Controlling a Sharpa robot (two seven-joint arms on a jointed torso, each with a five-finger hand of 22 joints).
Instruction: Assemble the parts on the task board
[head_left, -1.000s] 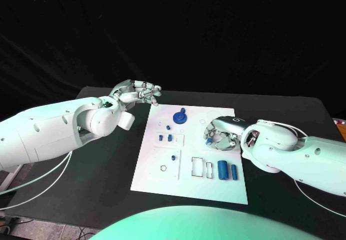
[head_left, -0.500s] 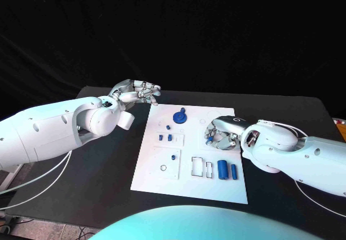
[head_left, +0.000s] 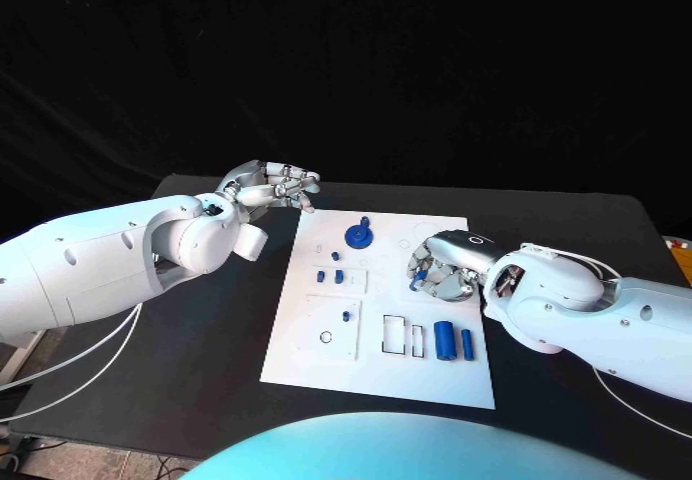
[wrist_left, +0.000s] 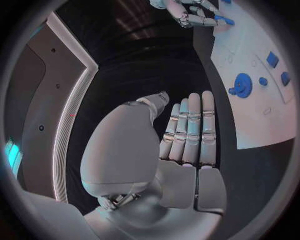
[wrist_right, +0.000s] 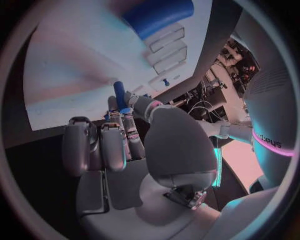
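The white task board (head_left: 375, 300) lies in the middle of the table. On it are a blue round disc (head_left: 358, 235), small blue pieces (head_left: 329, 276) and two blue cylinders (head_left: 456, 341) beside empty slots (head_left: 395, 333). My right hand (head_left: 440, 270) hovers over the board's right side. It pinches a small blue peg (wrist_right: 119, 94) between its fingertips. My left hand (head_left: 274, 185) hangs off the board's far left corner, its fingers (wrist_left: 190, 130) partly curled with nothing in them. The left wrist view shows the disc (wrist_left: 242, 85) and my right hand (wrist_left: 195, 15).
Black table (head_left: 216, 330) lies bare to the left of the board and at the far right (head_left: 577, 230). My left forearm (head_left: 101, 270) spans the table's left side. My right forearm (head_left: 606, 315) covers the near right.
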